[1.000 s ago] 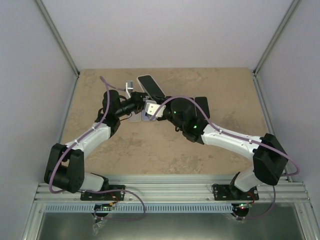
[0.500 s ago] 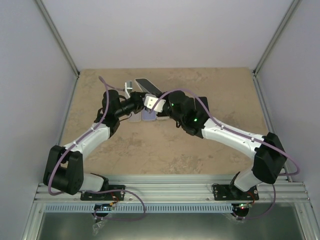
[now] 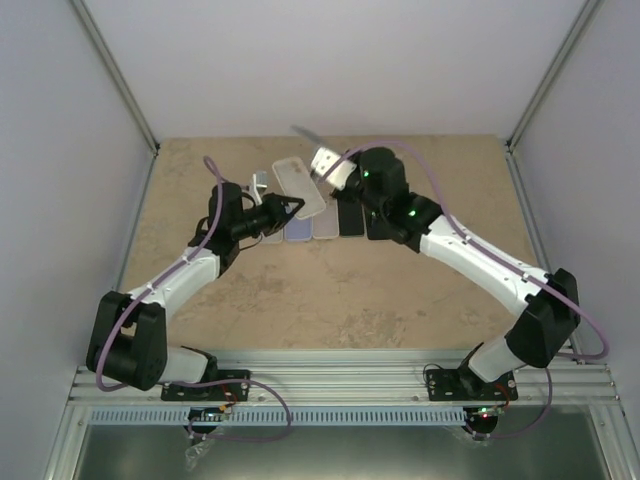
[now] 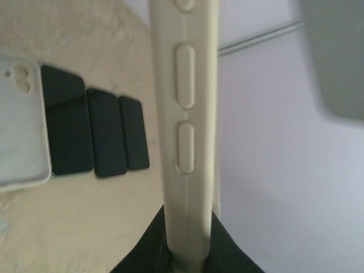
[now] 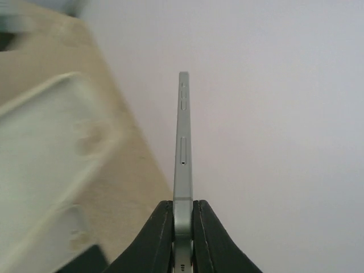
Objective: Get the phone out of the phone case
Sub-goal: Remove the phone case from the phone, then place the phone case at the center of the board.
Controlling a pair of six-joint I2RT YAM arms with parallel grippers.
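The phone (image 5: 183, 142) shows edge-on as a thin grey slab, clamped between the fingers of my right gripper (image 5: 183, 219). From above, the right gripper (image 3: 322, 161) holds the phone (image 3: 305, 133) blurred near the back wall, apart from the case. The cream phone case (image 4: 185, 114) stands edge-on in my left gripper (image 4: 187, 250), which is shut on its lower end. In the top view the case (image 3: 300, 186) tilts up from the left gripper (image 3: 277, 208), its hollow showing. The case (image 5: 51, 165) is a pale blur at the left of the right wrist view.
A row of flat phones and cases lies on the tan table (image 3: 330, 290) under both grippers: a white case (image 4: 20, 122) and dark phones (image 4: 65, 128) (image 4: 108, 133) (image 4: 133, 132). Walls close in at the back and both sides.
The right gripper has drawn the phone out of the case and carried it up toward the back wall. The left gripper keeps the emptied case, lowered slightly.
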